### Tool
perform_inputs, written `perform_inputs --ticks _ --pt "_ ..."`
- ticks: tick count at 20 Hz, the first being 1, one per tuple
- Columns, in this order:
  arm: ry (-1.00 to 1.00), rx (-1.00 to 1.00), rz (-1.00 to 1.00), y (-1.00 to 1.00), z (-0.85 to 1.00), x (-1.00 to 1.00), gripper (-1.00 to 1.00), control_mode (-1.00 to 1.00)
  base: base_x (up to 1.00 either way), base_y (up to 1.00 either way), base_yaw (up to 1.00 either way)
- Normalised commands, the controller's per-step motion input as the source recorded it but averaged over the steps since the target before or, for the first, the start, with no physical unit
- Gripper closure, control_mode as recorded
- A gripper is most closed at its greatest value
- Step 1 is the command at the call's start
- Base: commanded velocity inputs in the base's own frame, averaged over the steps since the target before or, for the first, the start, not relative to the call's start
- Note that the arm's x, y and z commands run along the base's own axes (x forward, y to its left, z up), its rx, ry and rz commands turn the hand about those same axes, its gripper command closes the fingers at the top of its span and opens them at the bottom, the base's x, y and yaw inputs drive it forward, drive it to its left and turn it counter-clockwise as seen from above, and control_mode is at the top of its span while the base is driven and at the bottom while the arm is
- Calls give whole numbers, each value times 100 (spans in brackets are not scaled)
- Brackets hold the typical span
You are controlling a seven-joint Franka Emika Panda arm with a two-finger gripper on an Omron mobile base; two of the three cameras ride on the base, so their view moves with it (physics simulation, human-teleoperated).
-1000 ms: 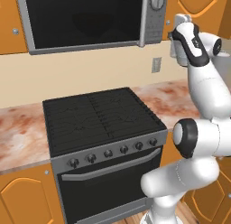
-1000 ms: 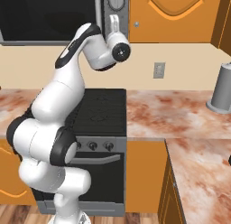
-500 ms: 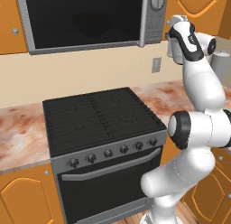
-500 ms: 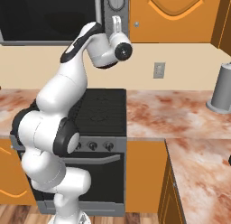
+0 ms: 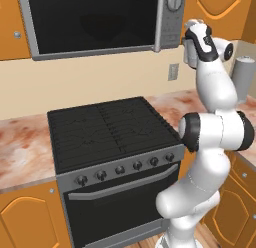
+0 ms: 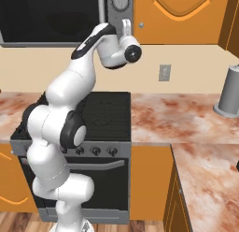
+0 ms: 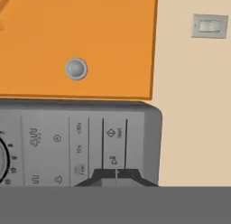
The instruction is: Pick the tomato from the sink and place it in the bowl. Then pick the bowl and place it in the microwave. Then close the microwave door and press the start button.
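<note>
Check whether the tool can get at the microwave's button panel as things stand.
Probably yes. The microwave door is shut, and the tool, closed, points straight at the button panel from close by in the hand view. Nothing stands between them.

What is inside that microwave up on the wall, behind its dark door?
The microwave door is closed and its glass is almost black, so nothing inside can be made out. Beside it shows the grey control panel with a knob, and the shut gripper sits in front of the panel's buttons.
</note>
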Motion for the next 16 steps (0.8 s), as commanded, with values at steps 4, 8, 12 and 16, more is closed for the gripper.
perform_inputs --ticks 4,8,12,16 --pt "2 0 0 -2 -16 50 100 -100 0 0 0" --pt "0 0 0 1 0 48 100 -100 0 0 0" --pt "4 0 0 2 0 52 100 -100 0 0 0" --pt "4 0 0 0 0 59 100 -100 0 0 0"
